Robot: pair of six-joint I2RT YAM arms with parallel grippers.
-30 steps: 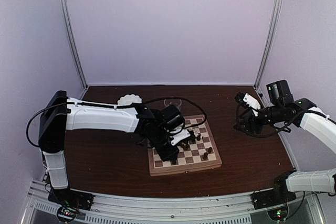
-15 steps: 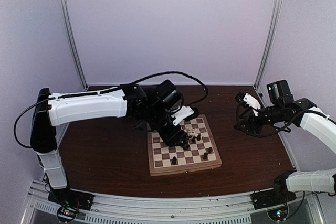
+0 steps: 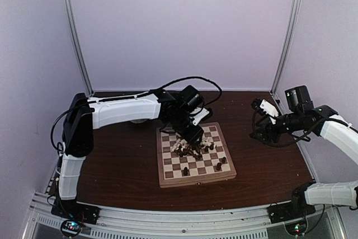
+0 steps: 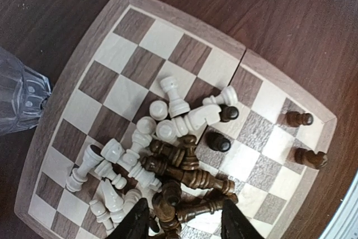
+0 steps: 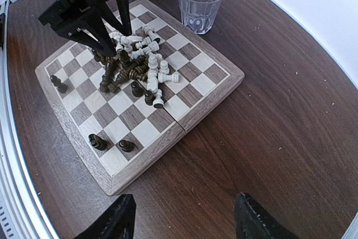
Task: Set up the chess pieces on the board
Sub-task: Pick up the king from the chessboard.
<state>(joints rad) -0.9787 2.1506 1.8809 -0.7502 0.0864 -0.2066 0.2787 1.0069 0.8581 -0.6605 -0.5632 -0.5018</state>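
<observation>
The board (image 3: 197, 181) sits mid-table. The chess pieces (image 4: 168, 160), cream and dark, lie in a jumbled heap at its centre. A few dark pieces (image 5: 111, 143) stand apart near a corner, at about 7 o'clock in the right wrist view. The left gripper (image 4: 184, 223) hangs over the heap with fingers spread. Whether its tips touch any piece cannot be told. The right gripper (image 5: 184, 216) hovers at 3 o'clock of the board, well apart, fingers parted and empty. A glass (image 5: 200, 5) stands just beside the rim.

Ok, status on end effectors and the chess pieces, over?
Left end effector open above heaped chess pieces. Right end effector open, clear of board. Glass beside board.
</observation>
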